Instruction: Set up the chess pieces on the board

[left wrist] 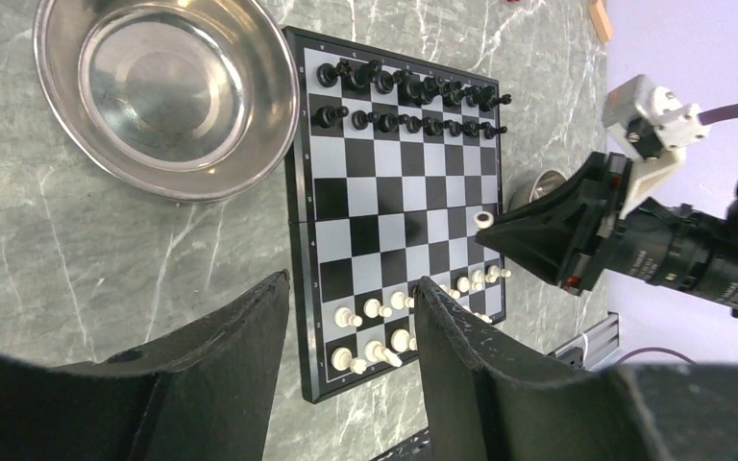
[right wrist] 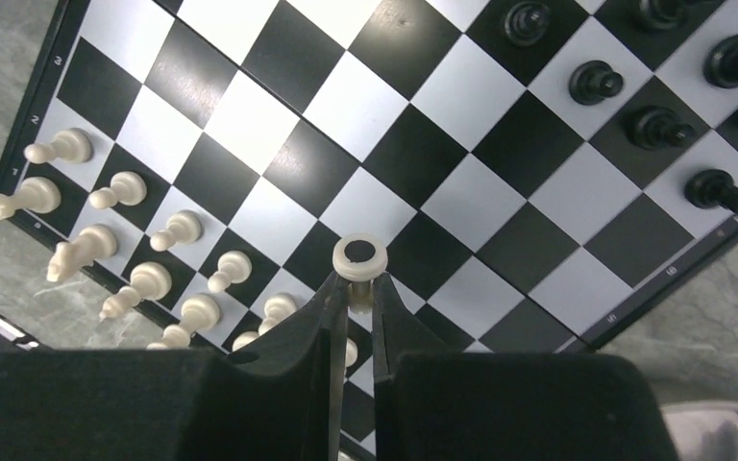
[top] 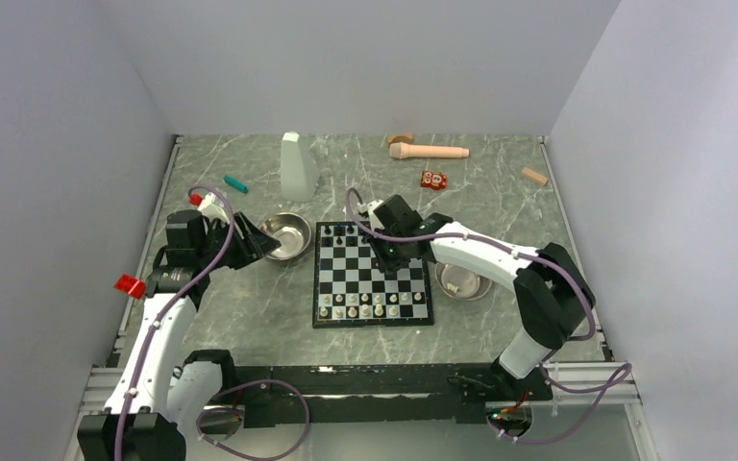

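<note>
The board [top: 373, 274] lies mid-table, with black chess pieces [top: 350, 233] on its far rows and white chess pieces [top: 370, 309] on its near rows. My right gripper [right wrist: 357, 284] hangs above the board's right half, shut on a cream chess piece [right wrist: 360, 257] whose round base faces the camera. In the left wrist view that piece [left wrist: 485, 221] shows at the tip of the right gripper [left wrist: 500, 229]. My left gripper [left wrist: 351, 288] hovers left of the board near a steel bowl [top: 286, 235], open, nothing between its fingers [left wrist: 250, 317].
A second steel bowl [top: 463, 281] sits right of the board, under the right arm. At the back stand a white bottle [top: 298, 166], a pink handle [top: 430, 151], a red toy [top: 432, 180], a wooden block [top: 534, 176] and a teal stick [top: 236, 183]. A red part sits on the left arm.
</note>
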